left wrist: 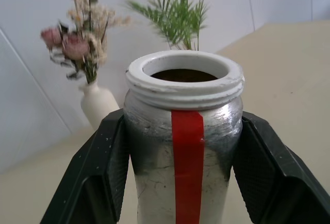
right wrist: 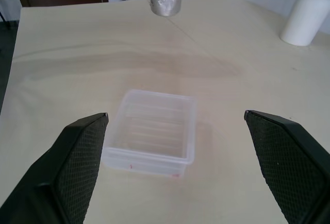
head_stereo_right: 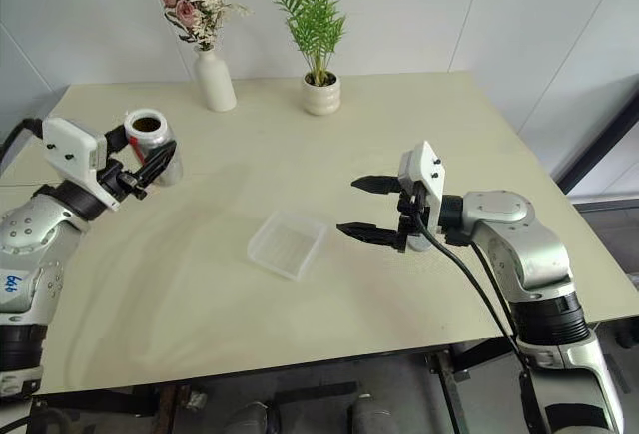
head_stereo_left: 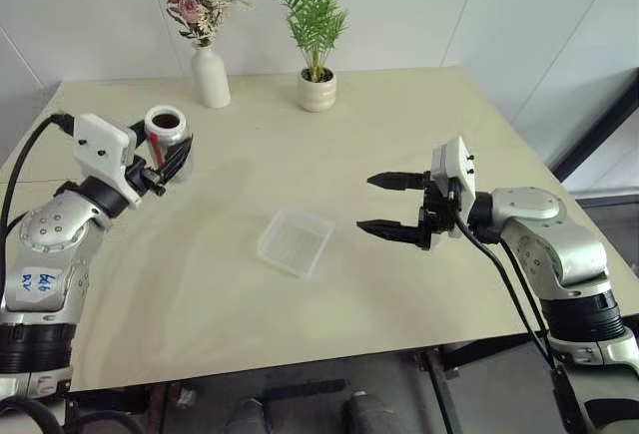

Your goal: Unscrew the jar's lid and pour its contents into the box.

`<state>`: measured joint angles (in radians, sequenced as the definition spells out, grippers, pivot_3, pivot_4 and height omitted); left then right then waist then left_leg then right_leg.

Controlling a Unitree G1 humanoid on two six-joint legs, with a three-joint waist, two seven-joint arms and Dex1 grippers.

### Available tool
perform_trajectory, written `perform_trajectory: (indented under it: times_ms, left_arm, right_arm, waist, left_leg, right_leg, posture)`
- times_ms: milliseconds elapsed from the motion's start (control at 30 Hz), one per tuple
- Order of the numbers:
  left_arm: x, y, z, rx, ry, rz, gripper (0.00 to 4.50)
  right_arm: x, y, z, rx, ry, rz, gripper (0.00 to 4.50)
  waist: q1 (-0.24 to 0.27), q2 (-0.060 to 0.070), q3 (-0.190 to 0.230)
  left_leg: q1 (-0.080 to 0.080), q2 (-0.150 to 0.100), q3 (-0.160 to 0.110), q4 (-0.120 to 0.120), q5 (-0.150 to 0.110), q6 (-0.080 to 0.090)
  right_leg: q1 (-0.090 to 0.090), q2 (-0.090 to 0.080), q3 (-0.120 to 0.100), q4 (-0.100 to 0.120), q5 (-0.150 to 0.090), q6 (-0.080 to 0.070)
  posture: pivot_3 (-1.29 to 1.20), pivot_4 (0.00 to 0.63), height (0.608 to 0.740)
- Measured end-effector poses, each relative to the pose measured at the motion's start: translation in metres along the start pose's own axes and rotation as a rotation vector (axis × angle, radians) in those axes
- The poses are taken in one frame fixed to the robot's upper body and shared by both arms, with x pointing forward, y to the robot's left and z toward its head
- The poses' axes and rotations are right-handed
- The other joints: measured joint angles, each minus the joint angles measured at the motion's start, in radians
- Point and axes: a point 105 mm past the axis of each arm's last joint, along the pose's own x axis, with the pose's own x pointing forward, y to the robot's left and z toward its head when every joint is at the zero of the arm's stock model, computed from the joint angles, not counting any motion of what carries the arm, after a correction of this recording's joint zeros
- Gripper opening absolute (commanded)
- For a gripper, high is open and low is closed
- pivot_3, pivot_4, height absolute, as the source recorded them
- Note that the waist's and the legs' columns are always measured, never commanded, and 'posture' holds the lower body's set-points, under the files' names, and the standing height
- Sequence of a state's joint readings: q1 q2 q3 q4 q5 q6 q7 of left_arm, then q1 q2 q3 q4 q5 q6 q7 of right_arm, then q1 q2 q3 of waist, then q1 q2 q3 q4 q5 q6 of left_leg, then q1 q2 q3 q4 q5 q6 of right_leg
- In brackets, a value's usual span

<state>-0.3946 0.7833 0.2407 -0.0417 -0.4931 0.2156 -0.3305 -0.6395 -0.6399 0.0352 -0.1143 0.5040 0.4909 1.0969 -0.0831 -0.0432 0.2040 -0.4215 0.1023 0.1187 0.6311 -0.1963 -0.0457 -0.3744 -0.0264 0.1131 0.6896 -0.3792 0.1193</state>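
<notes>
My left gripper (head_stereo_left: pixel 172 152) is shut on the jar (head_stereo_left: pixel 167 133), holding it upright above the table's left side. The jar (left wrist: pixel 185 141) has a red stripe and a white threaded mouth with no cap on it. Its inside looks dark, so the contents are hidden. The lid is on the table, partly hidden behind my right gripper. The box (head_stereo_left: pixel 296 242), a shallow clear tray, lies on the table's middle and looks bare inside (right wrist: pixel 152 131). My right gripper (head_stereo_left: pixel 365 203) hovers just right of the box, pointing left, open with nothing between its fingers (right wrist: pixel 77 157).
A white flower vase (head_stereo_left: pixel 210 75) and a white plant pot (head_stereo_left: pixel 317 90) stand at the table's back edge. The pale table (head_stereo_left: pixel 399 115) ends close below both arms at the front.
</notes>
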Motion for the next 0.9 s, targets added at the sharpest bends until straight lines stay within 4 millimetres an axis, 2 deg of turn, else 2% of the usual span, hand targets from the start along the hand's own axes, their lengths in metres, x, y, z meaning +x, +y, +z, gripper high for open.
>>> perform_trajectory:
  times_ms: [300, 433, 567, 667, 733, 800, 833, 900]
  left_arm:
    - [-0.020, 0.005, -0.043, -0.291, 0.173, 0.166, 2.45]
    - [-0.017, -0.001, -0.043, -0.329, 0.170, 0.143, 2.45]
    - [-0.004, -0.004, -0.024, -0.277, 0.106, 0.084, 2.45]
    - [0.019, -0.025, 0.006, 0.029, 0.036, -0.100, 2.45]
    - [0.039, -0.047, 0.039, 0.450, -0.051, -0.273, 2.45]
    - [0.052, -0.065, 0.074, 0.866, -0.190, -0.366, 2.45]
    - [0.056, -0.076, 0.086, 1.074, -0.265, -0.408, 2.45]
    - [0.060, -0.104, 0.097, 1.428, -0.428, -0.520, 2.45]
  right_arm:
    - [-0.002, 0.004, -0.004, 0.009, 0.017, 0.008, 4.46]
    - [-0.001, 0.006, -0.001, -0.003, 0.014, 0.011, 4.46]
    - [-0.001, 0.005, -0.001, -0.002, 0.014, 0.009, 4.46]
    - [-0.001, 0.005, -0.001, -0.004, 0.013, 0.005, 4.46]
    - [-0.001, 0.005, 0.000, -0.005, 0.010, -0.001, 4.46]
    - [0.000, 0.004, 0.000, -0.004, 0.002, -0.008, 4.46]
    - [0.001, 0.004, 0.001, -0.003, -0.004, -0.010, 4.46]
    - [0.002, 0.002, 0.000, 0.005, -0.016, -0.018, 4.46]
  waist:
    - [-0.001, 0.000, 0.000]
    - [-0.001, 0.000, 0.000]
    - [0.000, 0.000, 0.000]
    - [0.004, 0.000, 0.000]
    - [0.009, 0.000, 0.000]
    - [0.012, 0.000, 0.000]
    - [0.012, 0.000, 0.000]
    - [0.014, 0.000, 0.000]
  left_leg:
    - [0.000, 0.000, 0.000, -0.002, 0.000, -0.001]
    - [0.000, 0.000, 0.000, -0.002, 0.000, -0.001]
    - [0.000, 0.000, 0.000, -0.003, 0.000, -0.001]
    - [-0.001, 0.000, 0.000, -0.005, 0.001, -0.004]
    - [-0.002, -0.001, 0.001, -0.008, 0.002, -0.005]
    - [-0.002, -0.001, 0.004, -0.013, 0.002, -0.005]
    - [-0.002, 0.000, 0.006, -0.015, 0.002, -0.005]
    - [-0.002, 0.000, 0.009, -0.017, 0.002, -0.005]
  right_leg:
    - [0.000, 0.000, 0.000, -0.002, 0.000, 0.000]
    - [0.000, 0.000, 0.000, -0.003, 0.000, 0.000]
    - [0.000, 0.000, 0.000, -0.005, 0.000, -0.001]
    - [0.001, 0.000, -0.001, -0.009, 0.001, -0.001]
    - [0.001, 0.000, -0.001, -0.015, 0.003, -0.001]
    - [0.002, -0.001, -0.001, -0.025, 0.006, -0.001]
    - [0.002, -0.001, 0.001, -0.029, 0.007, 0.000]
    - [0.001, -0.001, 0.003, -0.032, 0.006, 0.001]
  posture:
    - [0.00, 0.150, 0.740]
    - [0.00, 0.150, 0.740]
    - [0.00, 0.150, 0.740]
    - [0.00, 0.150, 0.740]
    - [0.00, 0.150, 0.740]
    - [0.00, 0.150, 0.740]
    - [0.00, 0.150, 0.740]
    - [0.00, 0.150, 0.740]
